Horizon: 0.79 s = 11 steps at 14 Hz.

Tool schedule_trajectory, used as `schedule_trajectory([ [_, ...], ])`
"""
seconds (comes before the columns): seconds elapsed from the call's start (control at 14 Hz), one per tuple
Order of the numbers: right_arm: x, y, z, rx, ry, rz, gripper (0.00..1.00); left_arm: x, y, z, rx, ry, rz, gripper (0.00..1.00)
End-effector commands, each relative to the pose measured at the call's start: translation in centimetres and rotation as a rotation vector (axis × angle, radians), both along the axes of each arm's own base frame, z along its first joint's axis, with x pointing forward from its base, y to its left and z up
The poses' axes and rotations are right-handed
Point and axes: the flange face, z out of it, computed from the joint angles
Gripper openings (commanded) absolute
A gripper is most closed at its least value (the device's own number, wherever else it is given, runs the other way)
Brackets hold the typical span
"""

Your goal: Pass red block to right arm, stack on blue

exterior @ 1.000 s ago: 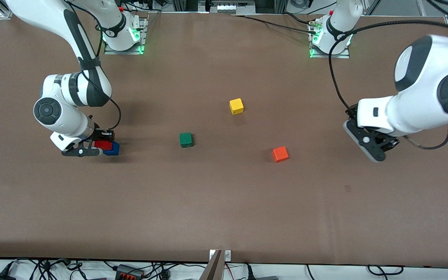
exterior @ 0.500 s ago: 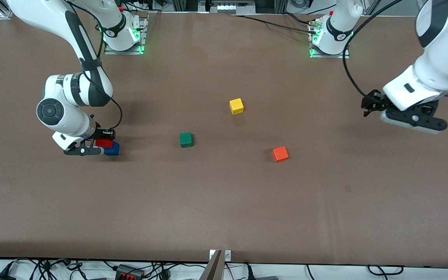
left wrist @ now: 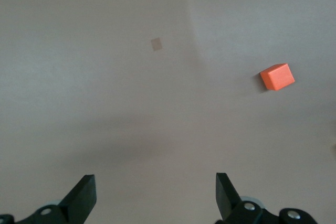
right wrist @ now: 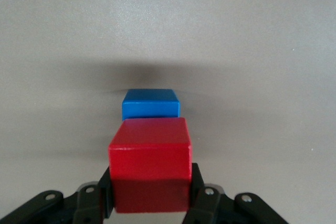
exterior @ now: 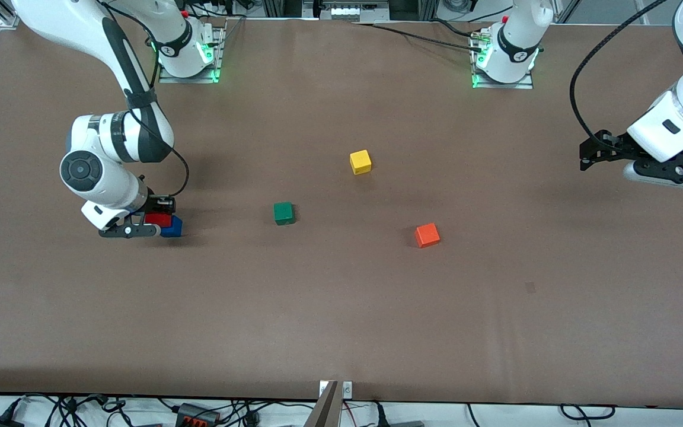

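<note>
Right claw (exterior: 150,222) shut on the red block (exterior: 158,219), fingers (right wrist: 202,195) pinching its two sides, low over the blue (exterior: 172,226) at the right arm's end of the bench (exterior: 341,320). Handover looks done; step in hand is the stacking. Right wrist view: red block sits offset from the blue (right wrist: 150,104), overlapping only part of its top; whether the two faces touch yet is hard to tell. Next move, as I judge it: square red over blue, settle it down flat, then part the fingers without nudging the stack. Left claw (exterior: 596,155) wide open, nothing in it, waiting up over the left arm's end of the bench. Green cube (exterior: 283,213), yellow cube (exterior: 360,162), orange-red cube (exterior: 427,235) lie well apart mid-bench.
</note>
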Motion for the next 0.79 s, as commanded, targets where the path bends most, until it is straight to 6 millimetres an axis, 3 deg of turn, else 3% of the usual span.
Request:
schedule_trajectory([
  [0.0, 0.1, 0.1, -0.2, -0.015, -0.007, 0.001, 0.00, -1.0, -0.2, 0.3, -0.016, 0.039, 0.010, 1.00],
  [0.71, 0.8, 0.3, 0.1, -0.003, -0.047, -0.013, 0.00, -0.6, -1.1, 0.8, -0.016, 0.024, 0.001, 1.00],
])
